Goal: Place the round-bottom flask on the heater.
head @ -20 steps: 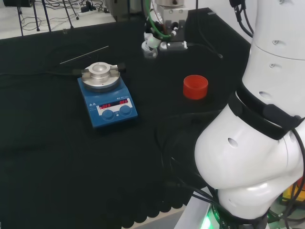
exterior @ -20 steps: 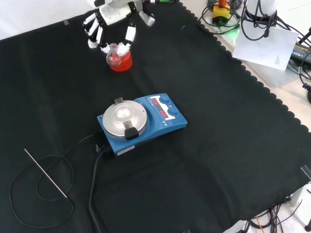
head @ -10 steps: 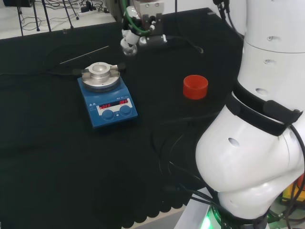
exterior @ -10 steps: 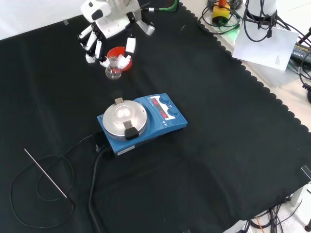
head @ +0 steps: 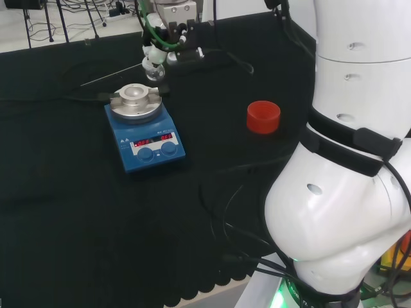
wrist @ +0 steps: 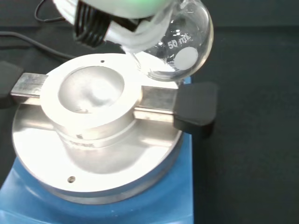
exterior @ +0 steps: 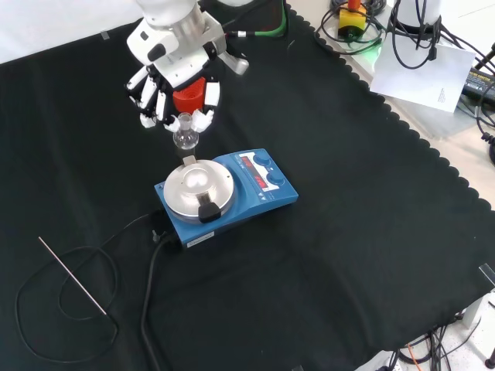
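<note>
Carry step: hand [exterior: 172, 73], fingers pinched round the neck of the flask [exterior: 185, 137], holds it in the air at upper left of the front view, just short of the heater [exterior: 224, 193]; next, centre over the metal cup [wrist: 91, 91] and lower.

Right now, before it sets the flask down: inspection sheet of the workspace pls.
Surface: black cloth over the bench, scalloped edge.
Job's things: round-bottom flask held in the air, just short of the heater; heater's metal well bare.
Clutter: red ribbed ring stand on the cloth; thin metal rod in the front view's lower left.
Grippers: robot hand shut on the flask's neck.
Cables: black lead runs from the heater; a loop lies by the rod.
Surroundings: paper sheet and cables off the cloth's edge.
</note>
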